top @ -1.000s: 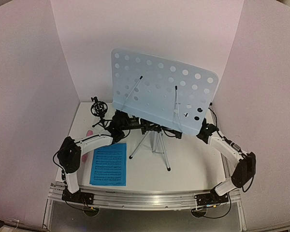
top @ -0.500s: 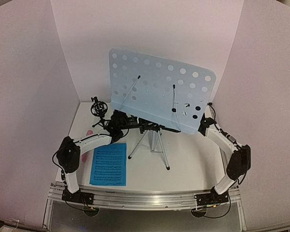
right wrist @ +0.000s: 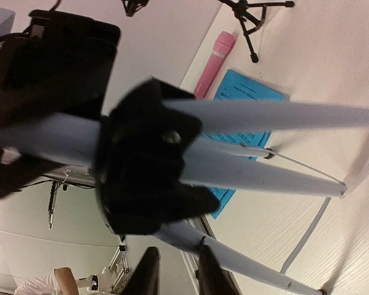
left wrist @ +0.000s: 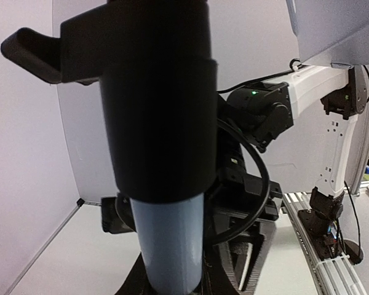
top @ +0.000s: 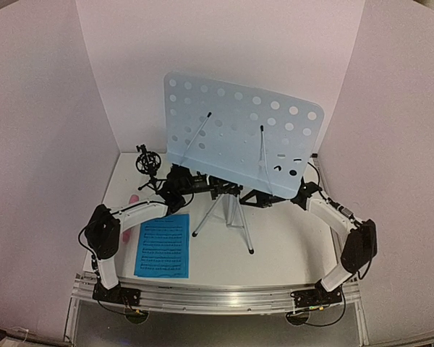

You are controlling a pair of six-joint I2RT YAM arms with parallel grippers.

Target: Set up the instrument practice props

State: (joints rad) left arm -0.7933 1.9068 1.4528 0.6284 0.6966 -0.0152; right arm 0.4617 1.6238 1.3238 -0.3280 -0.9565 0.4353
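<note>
The pale-blue perforated music stand stands mid-table on its silver tripod. My left gripper is shut on the stand's pole, just under the black collar. My right gripper sits below the plate's lower right corner. Its fingers stand apart with nothing between them, close under the black tripod hub. A blue sheet-music page lies flat at the front left. The pink microphone lies beside it, mostly hidden by my left arm from above. The small black mic holder stands at the back left.
White walls close in the table on the left, back and right. An aluminium rail carrying both arm bases runs along the near edge. The tripod's legs spread over the table's middle.
The stand's plate tipped up and to the left a little, then settled. My right gripper's jaws have parted and it has dropped just below the plate's corner. The left arm has held still.
</note>
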